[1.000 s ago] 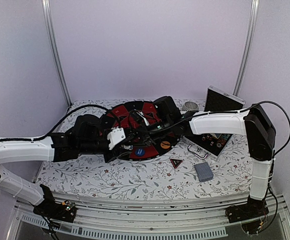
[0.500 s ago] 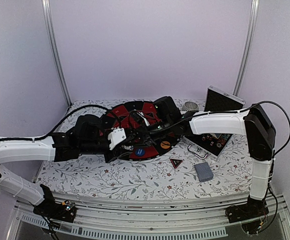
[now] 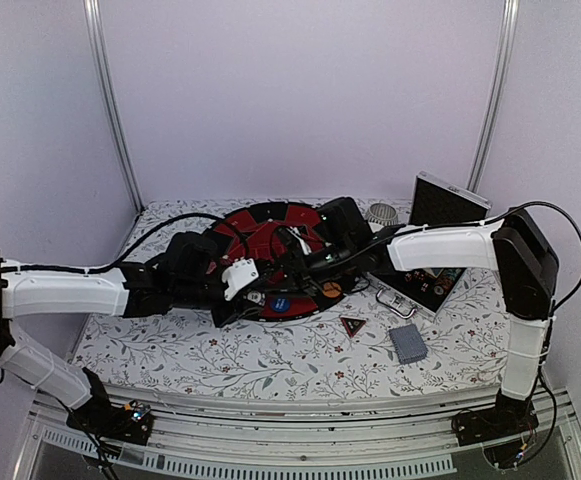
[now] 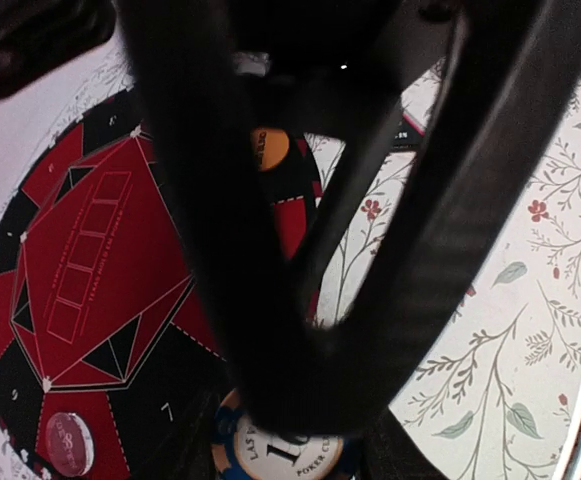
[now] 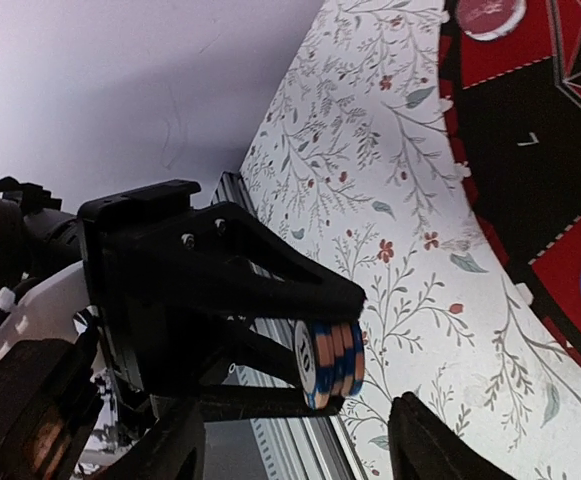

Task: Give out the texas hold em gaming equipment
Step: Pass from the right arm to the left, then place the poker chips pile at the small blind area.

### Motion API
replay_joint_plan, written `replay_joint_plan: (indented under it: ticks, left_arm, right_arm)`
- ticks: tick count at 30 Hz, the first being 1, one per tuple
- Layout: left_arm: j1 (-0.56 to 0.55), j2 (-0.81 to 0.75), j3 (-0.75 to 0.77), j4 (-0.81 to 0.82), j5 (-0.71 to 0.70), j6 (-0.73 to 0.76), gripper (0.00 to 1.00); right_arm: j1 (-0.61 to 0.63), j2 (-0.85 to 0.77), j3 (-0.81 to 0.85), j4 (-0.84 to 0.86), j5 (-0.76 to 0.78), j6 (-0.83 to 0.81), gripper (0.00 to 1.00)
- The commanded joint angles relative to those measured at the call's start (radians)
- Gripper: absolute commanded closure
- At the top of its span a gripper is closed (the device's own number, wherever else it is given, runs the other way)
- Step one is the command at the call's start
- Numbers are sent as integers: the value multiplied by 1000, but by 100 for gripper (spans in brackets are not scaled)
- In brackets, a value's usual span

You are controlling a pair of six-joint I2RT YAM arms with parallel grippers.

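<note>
My left gripper (image 5: 336,352) is shut on a small stack of blue-and-orange striped poker chips (image 5: 332,364), held on edge above the flowered cloth. The same stack (image 4: 285,452) peeks out at the bottom of the left wrist view. My right gripper (image 5: 300,445) faces it with its fingers spread, clear of the chips. Both grippers meet over the near-left part of the round red-and-black mat (image 3: 245,228). On the mat lie a blue disc (image 3: 281,302), an orange disc (image 3: 331,290) and a red disc (image 4: 67,442). The triangular marker (image 3: 353,324) and the card deck (image 3: 407,343) rest on the cloth.
A silver-edged black case (image 3: 440,205) lies open at the back right, with a grey cup (image 3: 380,213) beside it. A metal handle (image 3: 397,303) sits on the case's front edge. The table's near-left rail (image 5: 290,445) runs just beyond the grippers.
My right gripper has opened and let go of the chip stack, which stays in my left gripper. The left arm has shifted slightly to the right.
</note>
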Motion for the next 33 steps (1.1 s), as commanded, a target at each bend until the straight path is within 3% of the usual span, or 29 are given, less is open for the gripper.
replay_joint_plan:
  ticks: [1,6,13,26,29,33]
  left_arm:
    - [64,76,60,-21,0,-68,100]
    - [144,210,129,-36,-18,-145,100]
    - [152,415,212,-64,-32,-197,100]
    - [153,495,190,17,10,-284,100]
    - [157,501,196,8,14,-290,92]
    - [160,496,211,-36,13,-292,73]
  right_arm:
    - [-74,-96,-81,11,97,-36,27]
    - [-127,-186,-153,-58,236,-91,0]
    - [-129,-246,-141,-232,391,-212,1]
    - [-130,-302,-152,-279,448,-257,1]
    - [-131,-306,-146,-288,454,-261,1]
    - [-130,-319,-143,-310,479,-270,1]
